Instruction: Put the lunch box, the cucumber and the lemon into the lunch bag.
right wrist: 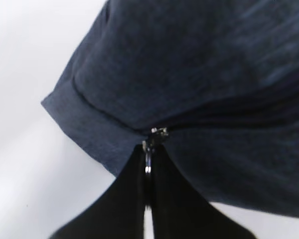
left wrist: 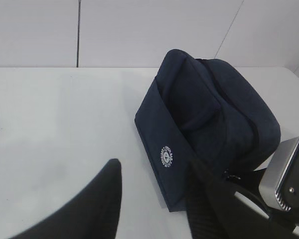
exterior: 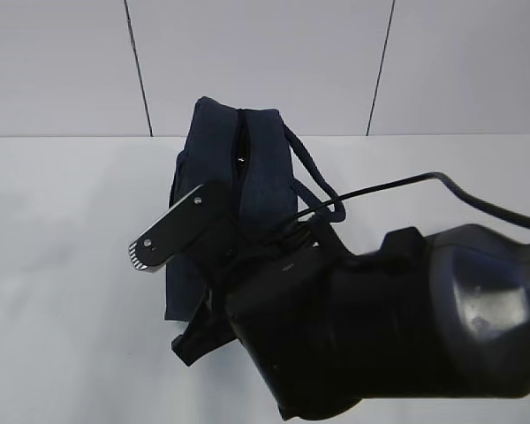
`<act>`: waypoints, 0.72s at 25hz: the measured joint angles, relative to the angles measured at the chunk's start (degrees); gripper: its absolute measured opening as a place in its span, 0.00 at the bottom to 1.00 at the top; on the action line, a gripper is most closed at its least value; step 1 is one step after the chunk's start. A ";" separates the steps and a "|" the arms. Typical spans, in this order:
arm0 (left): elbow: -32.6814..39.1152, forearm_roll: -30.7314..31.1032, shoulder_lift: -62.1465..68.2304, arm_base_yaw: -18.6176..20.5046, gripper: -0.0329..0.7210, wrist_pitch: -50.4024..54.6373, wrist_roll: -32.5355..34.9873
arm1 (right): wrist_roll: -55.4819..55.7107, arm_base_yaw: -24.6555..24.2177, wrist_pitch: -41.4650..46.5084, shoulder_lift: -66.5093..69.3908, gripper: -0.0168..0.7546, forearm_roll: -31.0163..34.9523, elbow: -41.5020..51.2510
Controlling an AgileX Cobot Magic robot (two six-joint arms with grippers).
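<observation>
Right gripper [right wrist: 148,199] clenched on zipper pull [right wrist: 148,162] at bag [right wrist: 199,74] end; pull straight along the seam. Left gripper [left wrist: 154,199] released.

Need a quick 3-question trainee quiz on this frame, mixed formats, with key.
1. True or false: the right pincer is shut on the zipper pull of the lunch bag.
2. Multiple choice: on the table, the left wrist view shows (A) a lemon beside the bag, (B) only the bag, (C) a cucumber in front of the bag.
3. Fill in: the round logo on the bag's side is printed in ____.

Key: 1 true; 2 B; 3 white.
</observation>
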 joint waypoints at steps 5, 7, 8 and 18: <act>0.00 0.00 0.00 0.00 0.45 -0.23 0.00 | -0.02 0.00 0.00 -0.55 0.03 0.00 2.08; 0.00 0.00 0.00 0.00 0.45 -0.23 0.00 | -0.02 0.00 0.22 -0.94 0.03 0.00 2.08; 0.00 0.00 0.00 0.00 0.45 -0.23 0.00 | -0.12 0.00 0.35 -1.21 0.03 0.00 2.08; 0.00 0.00 0.00 0.00 0.45 -0.46 0.00 | -2.47 0.00 0.96 -3.91 0.03 0.00 2.08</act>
